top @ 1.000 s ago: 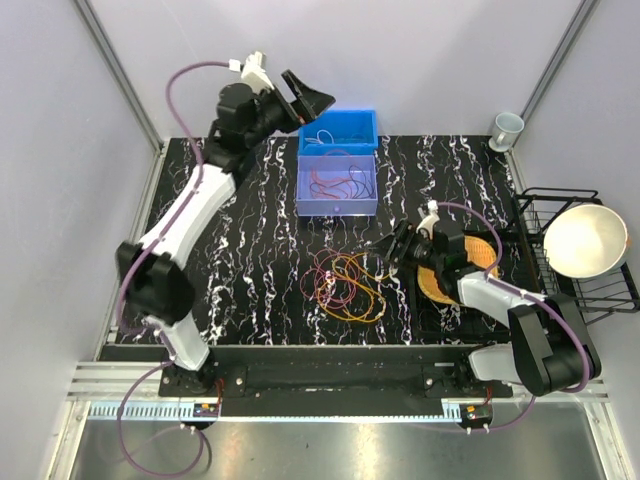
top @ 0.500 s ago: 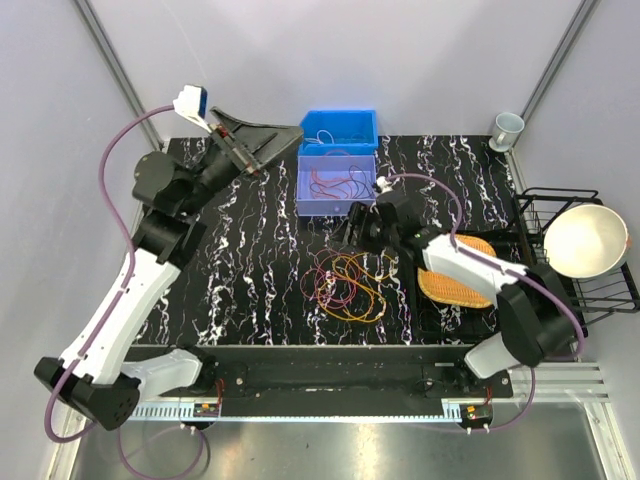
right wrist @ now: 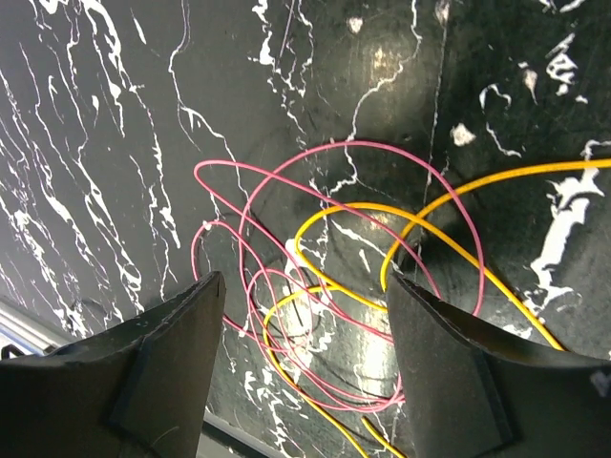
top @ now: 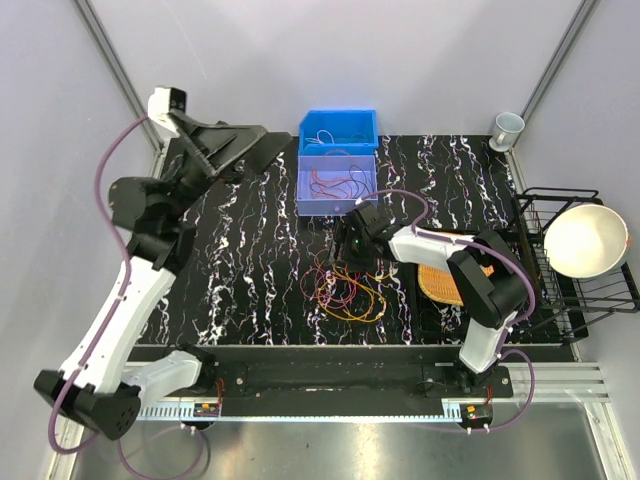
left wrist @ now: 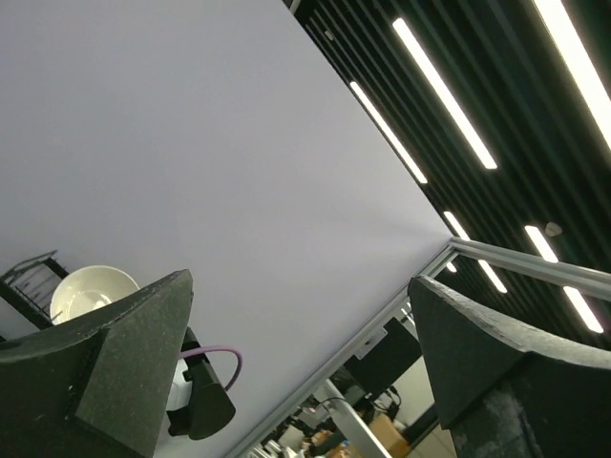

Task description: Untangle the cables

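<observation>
The cables (top: 345, 285) lie in a loose tangle of pink, red, yellow and orange loops on the black marbled table. My right gripper (top: 351, 256) hangs just over the tangle's far edge. In the right wrist view, pink cable loops (right wrist: 250, 286) and yellow cable loops (right wrist: 329, 215) lie on the table below the right gripper (right wrist: 305, 281), which is open and holds nothing. My left gripper (top: 258, 150) is raised high at the back left, open and empty. In its own view the left gripper (left wrist: 301, 281) faces the wall and ceiling. More cables lie in the two bins.
A blue bin (top: 372, 128) and a lilac bin (top: 336, 207) stand at the back centre. An orange woven mat (top: 440, 283) lies right of the tangle. A dish rack (top: 540, 215) with a white bowl (top: 585, 240) is at the right edge, and a cup (top: 507, 128) at the back right.
My right gripper has travelled left from the tangle's right edge to over the tangle. My left arm has swung forward and left, away from the blue bin, still open.
</observation>
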Robot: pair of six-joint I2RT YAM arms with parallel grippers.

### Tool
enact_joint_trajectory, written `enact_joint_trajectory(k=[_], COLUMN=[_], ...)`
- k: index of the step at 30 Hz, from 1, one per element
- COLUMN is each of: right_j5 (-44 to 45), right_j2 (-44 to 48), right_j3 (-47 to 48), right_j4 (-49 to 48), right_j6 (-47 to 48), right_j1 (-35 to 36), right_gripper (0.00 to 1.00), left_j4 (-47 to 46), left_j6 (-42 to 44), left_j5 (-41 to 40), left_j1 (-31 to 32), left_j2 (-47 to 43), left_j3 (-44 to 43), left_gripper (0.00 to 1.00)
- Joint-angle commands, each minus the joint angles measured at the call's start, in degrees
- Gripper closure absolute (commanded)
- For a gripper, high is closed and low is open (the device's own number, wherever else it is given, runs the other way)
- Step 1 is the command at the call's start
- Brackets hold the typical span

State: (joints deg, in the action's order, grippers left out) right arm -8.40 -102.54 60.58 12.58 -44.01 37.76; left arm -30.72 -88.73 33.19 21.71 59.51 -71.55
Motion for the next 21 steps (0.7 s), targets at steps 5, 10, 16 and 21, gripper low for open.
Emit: enact_joint_trajectory(k=[5, 10, 16, 21], right_j5=[1.28, 1.81, 3.83, 7.87], right_j2=[-2.57, -4.33, -4.25, -2.14], right_j3=[4.81, 6.83, 8.15, 10.35], right_j4=[-0.19, 0.34, 2.36, 7.45], right_j6=[-0.64, -0.2, -0.2, 0.06], right_j1=[1.09, 1.18, 2.32, 3.81], right_gripper=[0.26, 0.28, 0.35, 0.36], left_j4=[-0.14, 11.81, 20.33, 29.55], left_j6=[1.17, 9.79, 17.35, 24.82], left_j5=[2.5, -0.49, -2.95, -5.85], left_j1=[-0.97, -1.24, -1.24, -1.32], left_j2=[0.18, -3.16, -6.68, -8.88], left_j3=[-0.43, 2.89, 8.08, 10.37], left_gripper=[0.01, 0.01, 0.01, 0.01])
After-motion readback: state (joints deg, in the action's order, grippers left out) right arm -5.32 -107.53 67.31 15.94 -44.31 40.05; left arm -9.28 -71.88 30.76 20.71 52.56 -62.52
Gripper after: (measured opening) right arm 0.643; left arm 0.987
